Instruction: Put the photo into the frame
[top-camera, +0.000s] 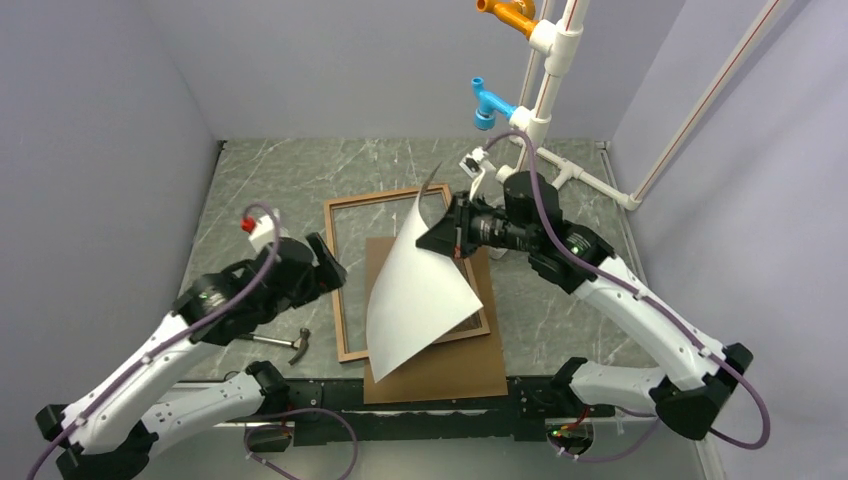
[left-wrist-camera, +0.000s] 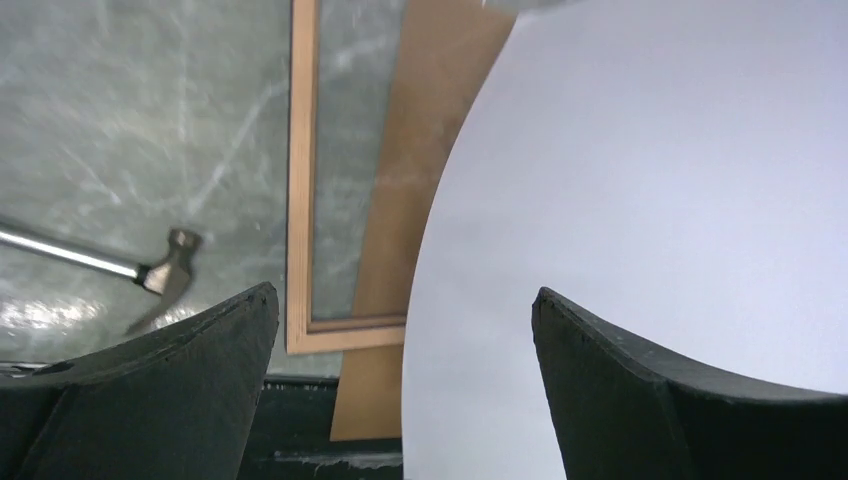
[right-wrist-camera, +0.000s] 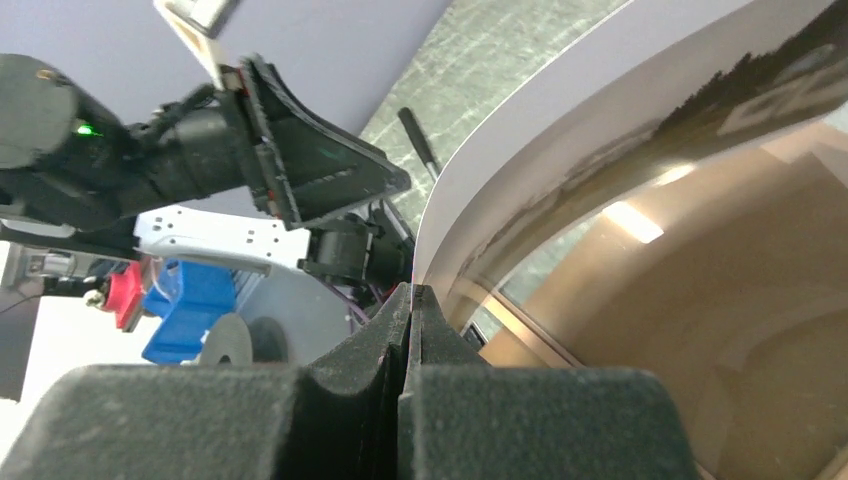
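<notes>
The photo (top-camera: 415, 295) is lifted and curled above the table, its plain white back towards the top camera. My right gripper (top-camera: 447, 236) is shut on its upper right edge. In the right wrist view the glossy landscape face (right-wrist-camera: 700, 120) bends away from the pinched jaws (right-wrist-camera: 412, 295). The brown wooden frame (top-camera: 343, 300) lies flat on the table, partly hidden by the photo. My left gripper (top-camera: 332, 262) stands open to the photo's left, over the frame's left rail (left-wrist-camera: 300, 180). The photo's white back (left-wrist-camera: 650, 200) fills the right of the left wrist view, and nothing sits between the fingers (left-wrist-camera: 230, 340).
A plain brown backing board (top-camera: 445, 375) lies under the frame's near part and reaches the table's front edge. A hammer (top-camera: 287, 343) lies left of the frame, near the left arm. White pipes with a blue fitting (top-camera: 490, 103) and an orange one (top-camera: 510, 15) stand at the back right.
</notes>
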